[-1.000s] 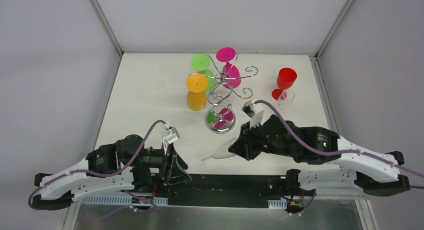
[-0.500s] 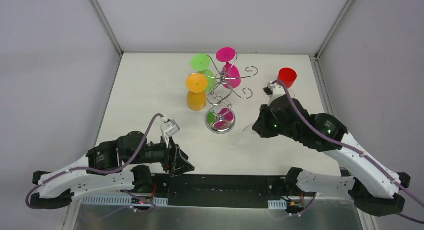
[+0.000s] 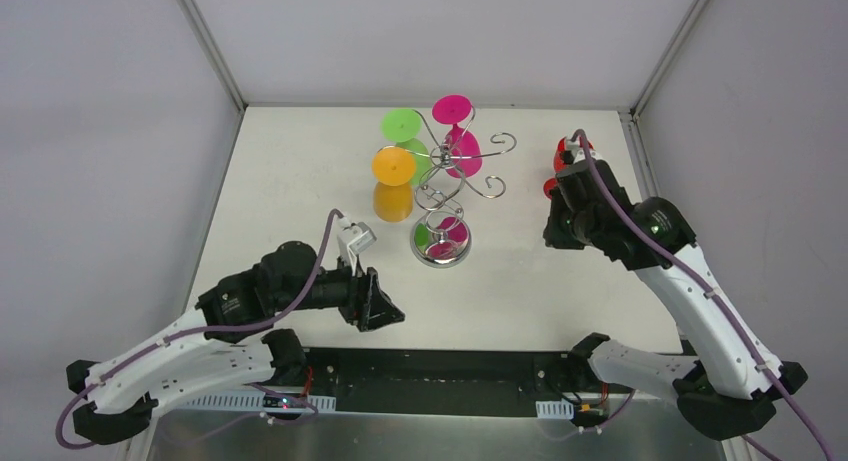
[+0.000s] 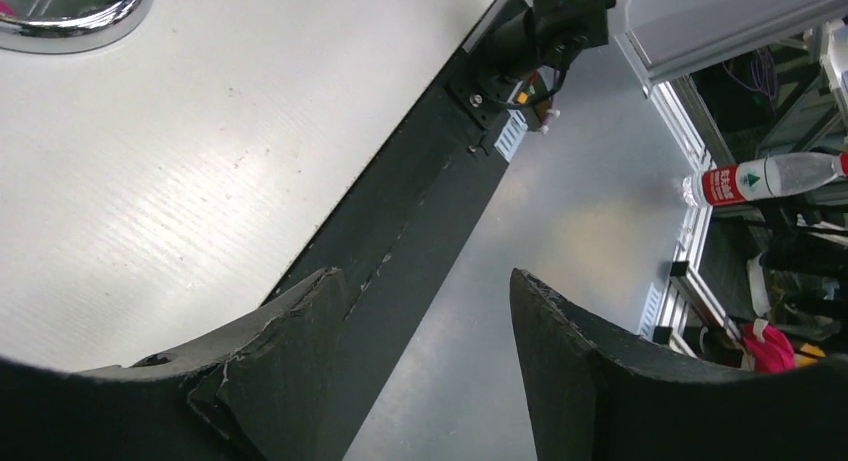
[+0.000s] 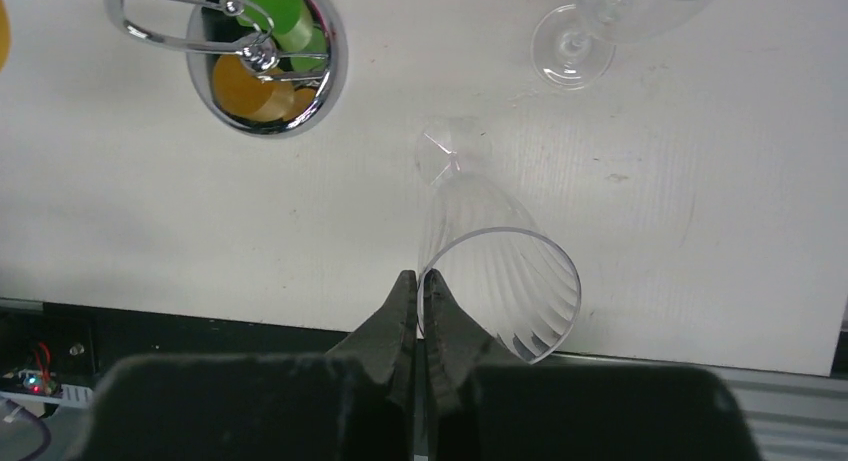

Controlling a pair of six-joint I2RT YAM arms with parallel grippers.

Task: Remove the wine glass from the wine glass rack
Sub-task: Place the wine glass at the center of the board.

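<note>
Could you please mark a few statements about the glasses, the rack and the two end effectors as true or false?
1. The right end effector is shut on the rim of a clear glass. True.
2. The left end effector holds a glass. False: it is open, with nothing between its fingers.
3. An orange glass, a green glass and a magenta glass hang on the rack. True.
4. The red glass hangs on the rack. False: it is apart from the rack, towards the table's right rear, mostly hidden by the right arm.
</note>
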